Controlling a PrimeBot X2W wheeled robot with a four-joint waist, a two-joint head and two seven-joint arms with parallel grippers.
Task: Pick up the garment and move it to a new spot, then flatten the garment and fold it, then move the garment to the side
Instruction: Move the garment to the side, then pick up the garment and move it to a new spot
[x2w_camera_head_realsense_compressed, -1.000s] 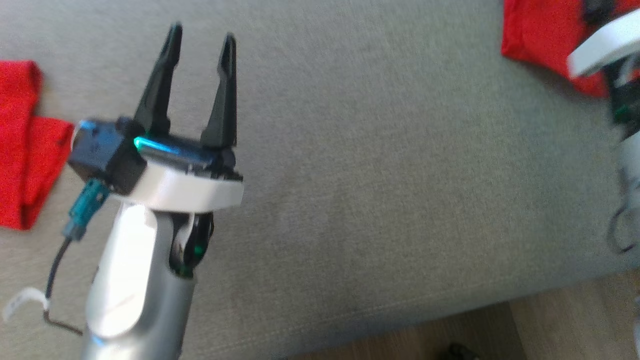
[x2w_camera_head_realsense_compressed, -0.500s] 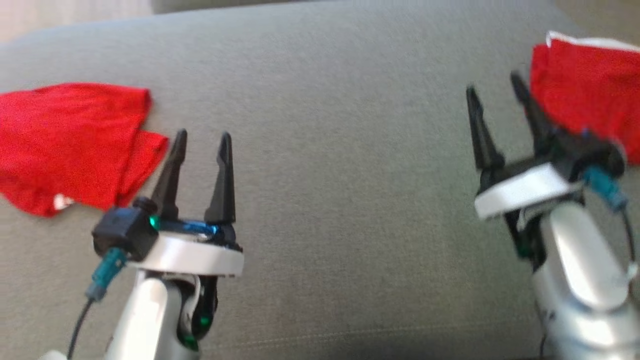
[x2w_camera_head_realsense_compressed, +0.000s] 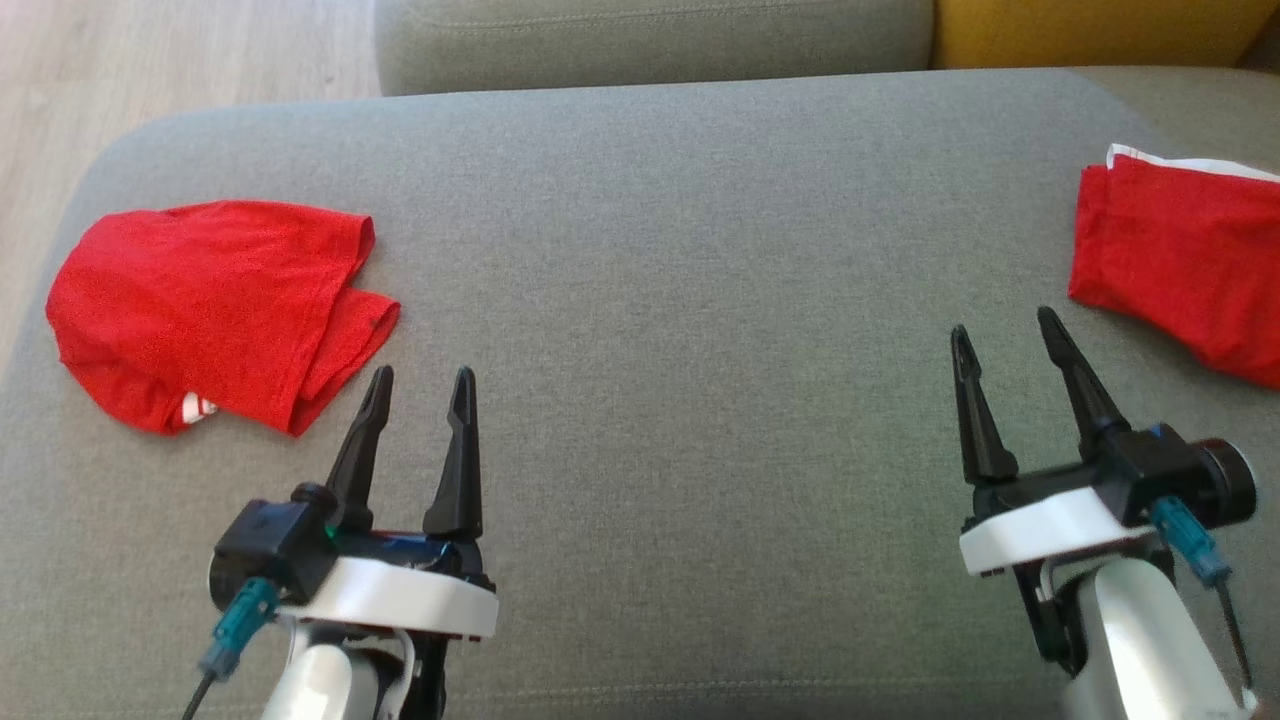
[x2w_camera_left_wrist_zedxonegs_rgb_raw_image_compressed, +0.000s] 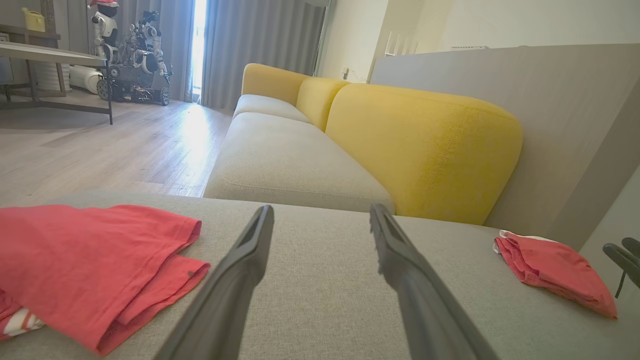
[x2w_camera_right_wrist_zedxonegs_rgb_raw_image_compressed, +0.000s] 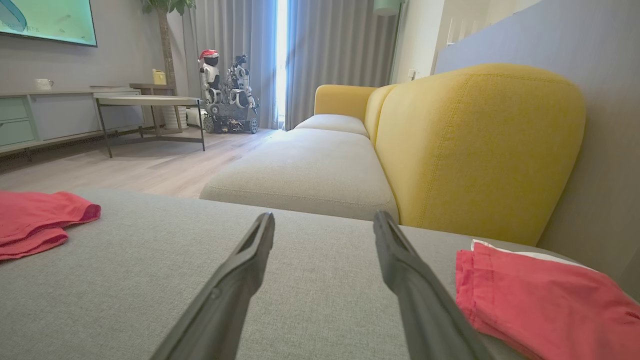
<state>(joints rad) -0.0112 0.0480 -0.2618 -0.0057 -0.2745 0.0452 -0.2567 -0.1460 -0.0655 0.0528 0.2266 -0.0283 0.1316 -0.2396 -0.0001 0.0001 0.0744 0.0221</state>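
Work surface: broad grey fabric sofa cushion (x2w_camera_head_realsense_compressed: 640, 250), carrying everything listed below.

Loosely crumpled red cloth garment (x2w_camera_head_realsense_compressed: 200, 300): lying at the left end of the cushion, just ahead and to the left of the left gripper (x2w_camera_head_realsense_compressed: 422, 375), not touching it.

Smaller folded red garment with a white edge (x2w_camera_head_realsense_compressed: 1170, 250): lying at the right end, near the right gripper (x2w_camera_head_realsense_compressed: 1003, 322) but apart from it.

Left gripper: released, spread wide, grasping nothing, poised over bare cushion. Right gripper: likewise released and empty.

Step in hand, by judgement: pick-up not yet begun. Treat the crumpled piece as the likely task garment and the folded piece as probably already set aside.

Next move: reach left, lower onto the crumpled garment, pinch at an edge, lift clear.

Containers: none to report. Both garments loose on the cushion.
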